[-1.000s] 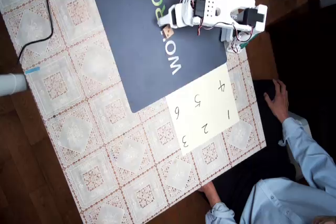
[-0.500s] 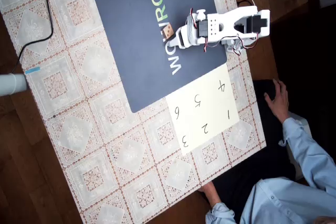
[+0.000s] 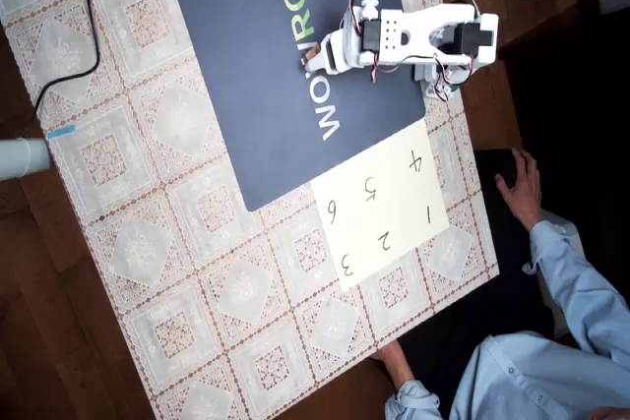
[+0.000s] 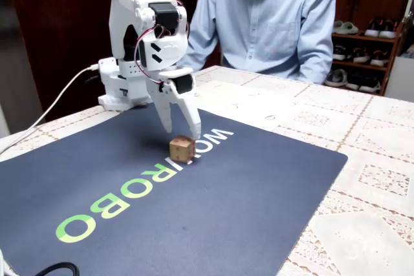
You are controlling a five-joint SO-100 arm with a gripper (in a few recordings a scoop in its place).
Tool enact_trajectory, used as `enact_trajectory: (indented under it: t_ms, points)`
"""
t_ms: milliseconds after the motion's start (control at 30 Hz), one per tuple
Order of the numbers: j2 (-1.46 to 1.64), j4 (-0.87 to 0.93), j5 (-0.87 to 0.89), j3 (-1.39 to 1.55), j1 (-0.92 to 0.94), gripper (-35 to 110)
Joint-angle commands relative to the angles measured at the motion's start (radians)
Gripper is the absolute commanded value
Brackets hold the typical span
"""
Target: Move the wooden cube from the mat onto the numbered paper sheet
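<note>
wooden cube [image 4: 182, 149] on mat [image 4: 213, 205], overhead mostly hidden | tool [image 4: 180, 124] open just above | numbered paper sheet [image 3: 379, 206] apart

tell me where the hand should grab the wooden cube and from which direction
Grip the wooden cube across two opposite vertical faces, coming straight down from above. It sits flat on the mat with open space all round, so its sides are free. The hand hangs just above it with fingers pointing down and apart, roughly lined up; lowering to straddle the cube looks simplest.
</note>
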Motion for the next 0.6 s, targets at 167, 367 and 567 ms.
enact_trajectory:
  t_ms: [167,367,567]
  points:
    - [-0.098,0.038,-0.034,-0.150,0.028,28]
    - [-0.173,0.067,-0.080,-0.230,0.052,25]
    - [-0.219,0.097,-0.092,-0.276,0.054,24]
